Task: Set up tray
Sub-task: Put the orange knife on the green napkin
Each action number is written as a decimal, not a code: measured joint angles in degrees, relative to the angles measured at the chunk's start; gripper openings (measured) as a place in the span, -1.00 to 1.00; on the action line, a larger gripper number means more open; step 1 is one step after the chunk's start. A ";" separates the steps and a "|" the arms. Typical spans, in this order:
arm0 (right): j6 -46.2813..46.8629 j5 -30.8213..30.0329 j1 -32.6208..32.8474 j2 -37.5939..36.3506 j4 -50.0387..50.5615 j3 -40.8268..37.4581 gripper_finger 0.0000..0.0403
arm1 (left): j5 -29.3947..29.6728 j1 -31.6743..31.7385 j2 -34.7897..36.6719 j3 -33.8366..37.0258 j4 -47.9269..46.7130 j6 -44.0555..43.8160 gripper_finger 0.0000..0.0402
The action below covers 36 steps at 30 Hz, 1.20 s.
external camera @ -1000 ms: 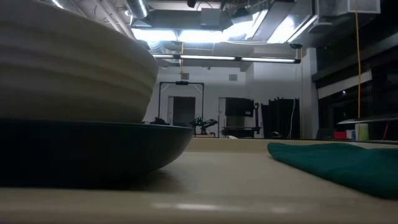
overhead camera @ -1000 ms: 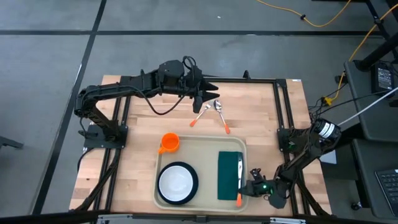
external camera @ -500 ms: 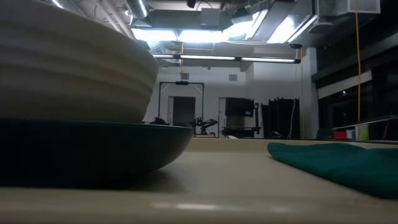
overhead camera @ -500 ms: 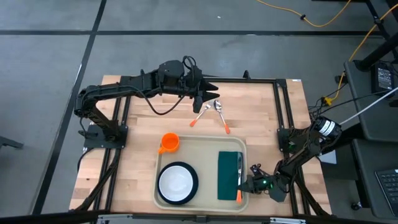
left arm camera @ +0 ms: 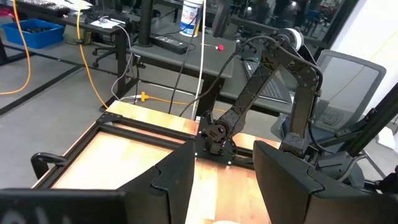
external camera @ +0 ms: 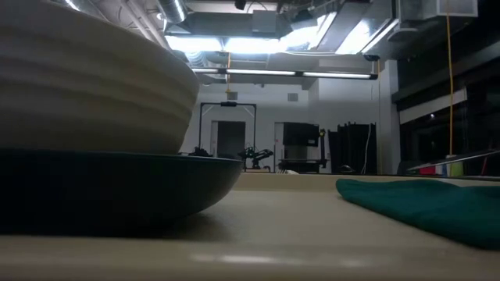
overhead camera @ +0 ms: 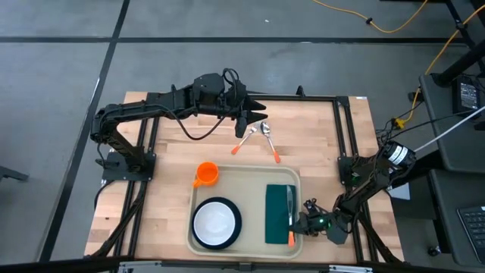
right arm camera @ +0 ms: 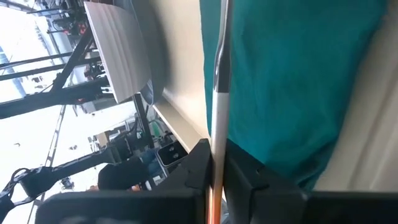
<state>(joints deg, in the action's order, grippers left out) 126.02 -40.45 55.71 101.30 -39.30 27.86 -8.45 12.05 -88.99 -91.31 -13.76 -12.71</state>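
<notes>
A pale wooden plank tabletop (overhead camera: 318, 144) framed by black metal rails is carrying a large cream rectangular plastic tray (overhead camera: 250, 175) along its near edge. An orange plastic cup (overhead camera: 207, 174) is standing on the tray, in its far left corner. Farther back, near the middle, two orange-handled metal utensils (overhead camera: 258, 138) are lying in a V on the bare wood.

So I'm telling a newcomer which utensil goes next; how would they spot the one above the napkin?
Find the beige tray near the table's front edge. On its right side lies a dark green napkin; the knife is held just above its right side, the only utensil over the tray.
</notes>
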 joint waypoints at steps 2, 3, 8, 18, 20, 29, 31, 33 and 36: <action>0.06 -0.02 -0.43 0.03 0.01 0.00 -0.84 | 0.00 0.00 0.00 0.00 0.00 0.00 -0.22; 0.04 -0.06 -0.71 0.04 0.01 0.00 -0.83 | 0.00 0.00 0.00 0.00 0.00 0.00 -0.22; -0.02 -0.39 -1.34 0.07 -0.14 0.00 -0.79 | -0.07 0.00 0.00 0.00 0.00 0.00 -0.22; 0.24 -0.47 -1.34 0.10 -1.03 -0.04 -0.78 | -0.23 0.00 -0.02 0.00 -0.02 0.02 -0.22; 0.24 -0.54 -1.34 -0.16 -1.35 -0.04 -0.78 | -0.24 0.00 -0.02 0.00 -0.02 0.02 -0.22; 0.99 -0.79 -1.39 -0.74 -0.98 -0.07 -0.77 | -0.24 0.00 -0.02 0.00 -0.02 0.02 -0.22; 1.03 -0.87 -1.39 -0.74 -1.13 -0.07 -0.77 | -0.24 0.00 -0.02 0.00 -0.02 0.02 -0.22; 1.03 -0.97 -1.37 -0.74 -1.28 -0.09 -0.77 | -0.24 0.00 -0.02 0.00 -0.02 0.02 -0.22; 0.96 -1.47 -1.37 -0.74 -1.56 -0.13 -0.77 | -0.24 0.00 -0.02 0.00 -0.02 0.02 -0.22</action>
<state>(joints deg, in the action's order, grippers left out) 126.98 -41.93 54.35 100.55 -40.86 27.73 -8.69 12.05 -89.01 -91.31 -13.78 -12.69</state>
